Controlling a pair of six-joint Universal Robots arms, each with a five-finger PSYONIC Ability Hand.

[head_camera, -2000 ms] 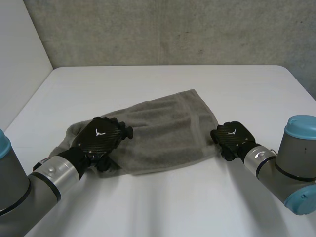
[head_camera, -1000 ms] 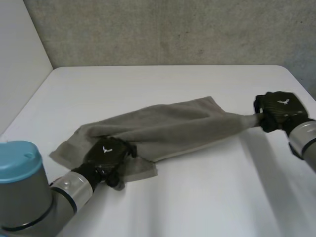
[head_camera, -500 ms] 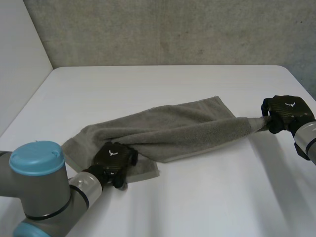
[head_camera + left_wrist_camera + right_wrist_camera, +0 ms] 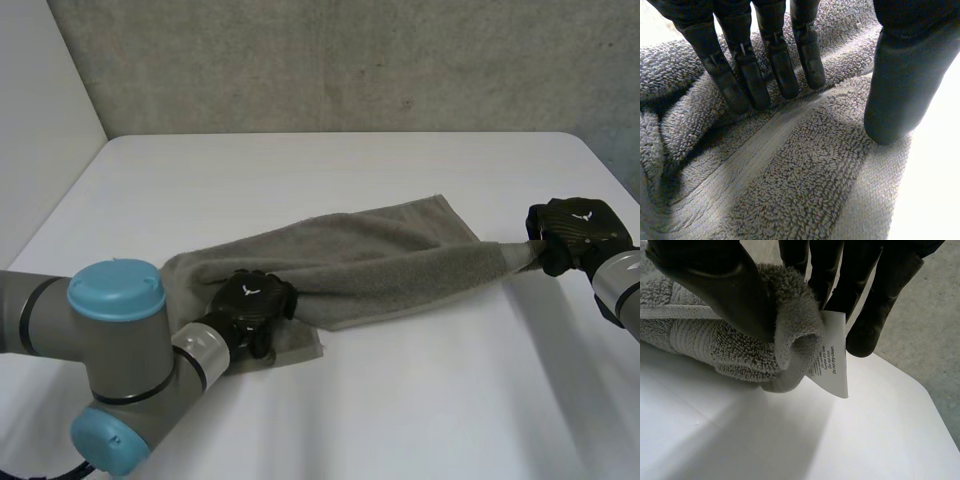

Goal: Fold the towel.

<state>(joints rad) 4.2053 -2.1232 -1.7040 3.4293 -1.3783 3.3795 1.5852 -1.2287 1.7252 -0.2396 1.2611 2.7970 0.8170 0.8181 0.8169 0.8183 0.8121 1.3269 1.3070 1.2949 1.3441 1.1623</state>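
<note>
The soft, limp towel [image 4: 370,262] lies stretched across the bench [image 4: 300,170]. The left robot hand [image 4: 250,303] presses straight fingers on one end; the right robot hand [image 4: 572,232] pinches the opposite corner by its care label [image 4: 832,355], probably the firmest hold.

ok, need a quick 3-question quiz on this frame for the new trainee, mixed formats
1. True or false: the right hand pinches one end of the towel between its thumb and fingers.
2. The left hand is: A) lifted clear of the towel; B) pressing down on the towel with straight fingers; C) curled into a fist beside the towel.
3. Fill in: the white ___ sticks out of the towel at the right hand's fingertips.

Key: 1 true; 2 B; 3 care label.
</note>
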